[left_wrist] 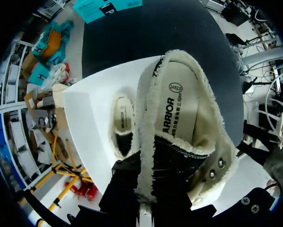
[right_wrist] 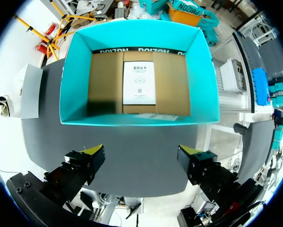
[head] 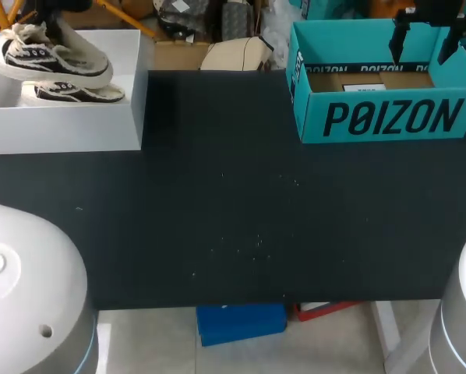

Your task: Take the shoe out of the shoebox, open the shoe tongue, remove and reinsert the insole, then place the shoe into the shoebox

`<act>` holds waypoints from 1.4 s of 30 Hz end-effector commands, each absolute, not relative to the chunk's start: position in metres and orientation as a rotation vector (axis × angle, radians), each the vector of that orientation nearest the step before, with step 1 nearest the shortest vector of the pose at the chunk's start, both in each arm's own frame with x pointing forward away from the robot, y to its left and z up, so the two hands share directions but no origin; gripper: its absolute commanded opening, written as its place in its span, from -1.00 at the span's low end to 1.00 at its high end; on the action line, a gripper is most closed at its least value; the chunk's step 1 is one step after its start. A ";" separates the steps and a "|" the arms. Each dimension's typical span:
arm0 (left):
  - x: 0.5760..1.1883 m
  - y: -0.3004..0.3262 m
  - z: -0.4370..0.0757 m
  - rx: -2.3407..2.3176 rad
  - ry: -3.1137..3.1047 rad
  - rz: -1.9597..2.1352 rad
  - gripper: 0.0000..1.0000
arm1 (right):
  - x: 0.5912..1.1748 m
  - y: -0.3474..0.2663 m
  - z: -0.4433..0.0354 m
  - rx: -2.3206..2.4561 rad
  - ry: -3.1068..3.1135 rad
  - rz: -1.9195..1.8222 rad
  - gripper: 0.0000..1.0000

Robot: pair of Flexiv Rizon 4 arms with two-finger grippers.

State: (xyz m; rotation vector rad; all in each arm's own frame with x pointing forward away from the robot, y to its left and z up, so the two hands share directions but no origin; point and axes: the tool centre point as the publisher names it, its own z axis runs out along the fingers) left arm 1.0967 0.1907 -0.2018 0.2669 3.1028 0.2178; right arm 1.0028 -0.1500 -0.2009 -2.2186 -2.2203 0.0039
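My left pincer (left_wrist: 148, 201) grips the fleece-lined shoe (left_wrist: 179, 118) by its collar, raised over the white box (left_wrist: 92, 118) where a second shoe (left_wrist: 122, 127) lies. My right pincer (right_wrist: 141, 158) hangs wide open, holding nothing, above the teal shoebox (right_wrist: 75, 80) on the desk (head: 256, 210).

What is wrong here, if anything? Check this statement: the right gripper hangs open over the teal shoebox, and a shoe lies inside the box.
One thing is wrong: no shoe lies in the teal shoebox. The right wrist view shows only its cardboard floor with a white paper sheet on it. The rest stands: the right gripper hangs open over the box.
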 end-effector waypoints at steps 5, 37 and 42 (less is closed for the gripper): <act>1.025 0.099 -0.132 0.178 3.038 0.266 -1.00 | 1.003 -0.150 -0.201 -2.219 -2.220 0.004 1.00; 0.925 -0.151 -0.285 0.220 3.231 0.088 -1.00 | 1.003 -0.150 -0.201 -2.219 -2.220 0.004 1.00; 0.907 -0.159 -0.306 0.161 3.263 0.070 -1.00 | 1.003 -0.150 -0.201 -2.219 -2.220 0.004 1.00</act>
